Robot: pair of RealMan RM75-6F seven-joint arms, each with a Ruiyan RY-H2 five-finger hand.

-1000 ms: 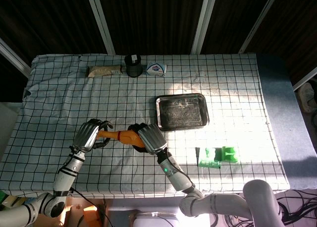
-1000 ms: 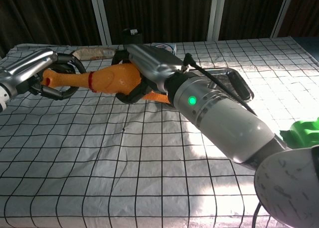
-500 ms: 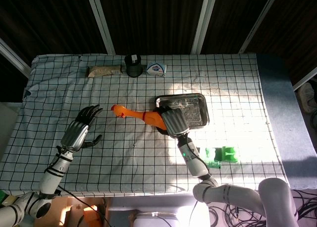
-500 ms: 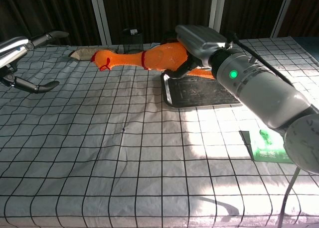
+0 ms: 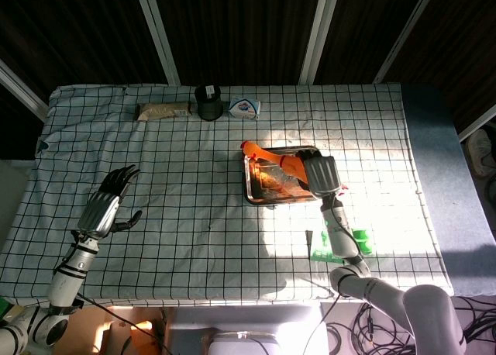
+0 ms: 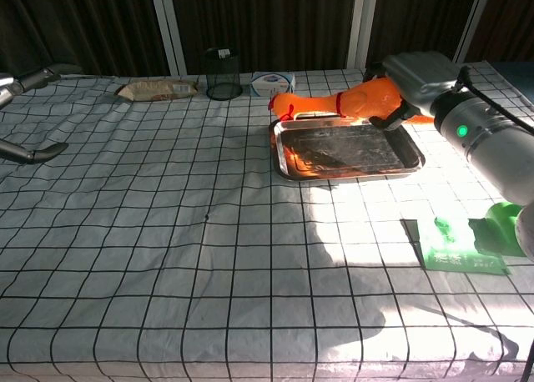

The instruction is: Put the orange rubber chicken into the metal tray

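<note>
My right hand (image 5: 322, 175) (image 6: 415, 75) grips the body of the orange rubber chicken (image 5: 273, 159) (image 6: 350, 103) and holds it above the metal tray (image 5: 256, 193) (image 6: 345, 167). The chicken lies level, its head and red-banded neck pointing left over the tray's far left corner. An orange reflection shows on the tray floor in the head view. My left hand (image 5: 105, 204) (image 6: 25, 115) hovers open, fingers spread, over the cloth at the left side, far from the tray.
A black mesh cup (image 5: 208, 102) (image 6: 219, 73), a tan packet (image 5: 163, 111) (image 6: 155, 87) and a white-blue pack (image 5: 245, 107) (image 6: 273, 82) line the table's far edge. Green items (image 5: 343, 243) (image 6: 474, 244) lie at the front right beside the tray.
My right hand has carried the chicken rightward from the table's middle to above the tray. My left hand let go of the chicken's head, opened and drew back to the left.
</note>
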